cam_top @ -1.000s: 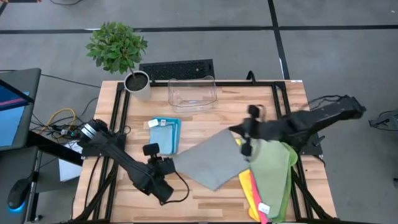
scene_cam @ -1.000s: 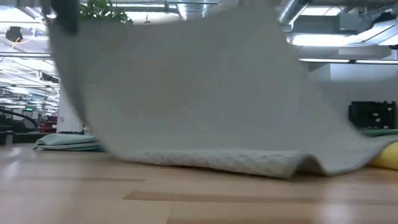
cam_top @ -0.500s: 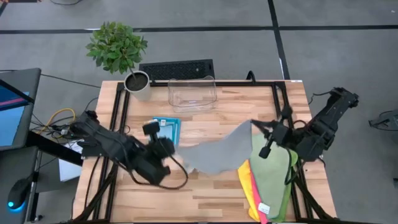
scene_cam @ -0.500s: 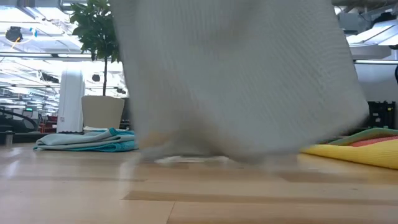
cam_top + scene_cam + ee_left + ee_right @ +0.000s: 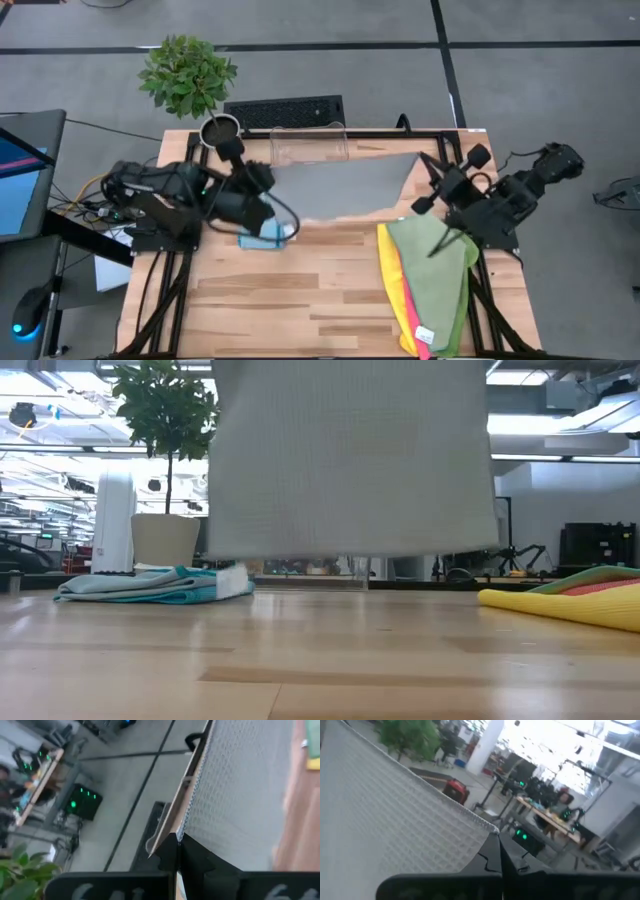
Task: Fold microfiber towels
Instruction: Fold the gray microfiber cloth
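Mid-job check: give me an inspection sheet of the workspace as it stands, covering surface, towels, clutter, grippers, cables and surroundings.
Surface: wooden table, front half bare except at right.
Job's things: grey towel stretched in the air between both grippers, hanging clear of the table in the low view; folded teal and blue towels at left; pile with green towel on top, yellow and pink edges showing, at right.
Clutter: clear plastic bin and potted plant at the far edge.
Grippers: left gripper and right gripper each shut on a towel corner.
Cables: yellow cable coil off the table's left.
Surroundings: keyboard behind the table.
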